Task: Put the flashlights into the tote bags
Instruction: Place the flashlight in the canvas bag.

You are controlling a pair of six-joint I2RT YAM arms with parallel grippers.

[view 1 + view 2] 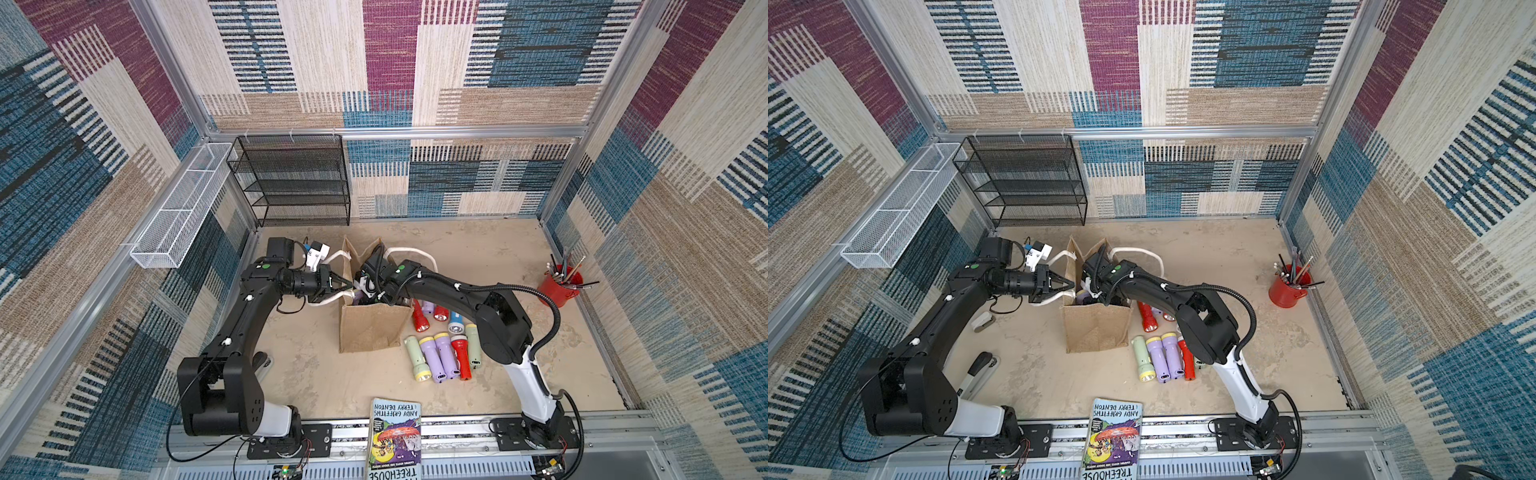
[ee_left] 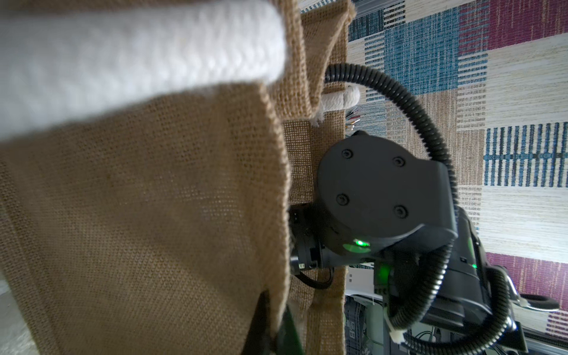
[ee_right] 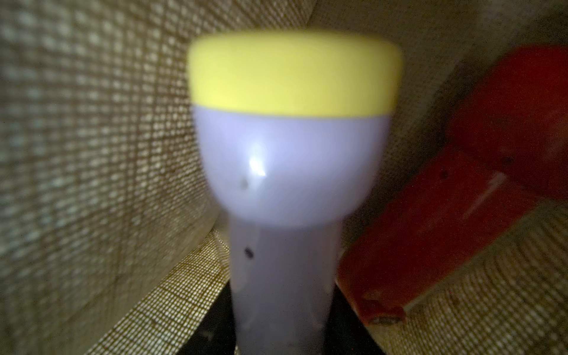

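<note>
Lilac yellow-headed flashlight (image 3: pixel 289 169) inside tan burlap tote bag (image 1: pixel 370 328).
Left gripper (image 1: pixel 348 286) pinches bag rim; right gripper (image 1: pixel 370 293) straddles flashlight, grip unclear.

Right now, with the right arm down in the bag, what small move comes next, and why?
Probably open the right gripper fully: the lilac flashlight between its jaws is already inside the tote bag, beside a red flashlight, while the left gripper pinches the rim.

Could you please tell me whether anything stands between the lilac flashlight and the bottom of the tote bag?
Nothing visible does. The lilac flashlight is already inside the tote bag, with burlap walls around it. A red flashlight lies beside it, off to one side, apparently not across its path.
</note>
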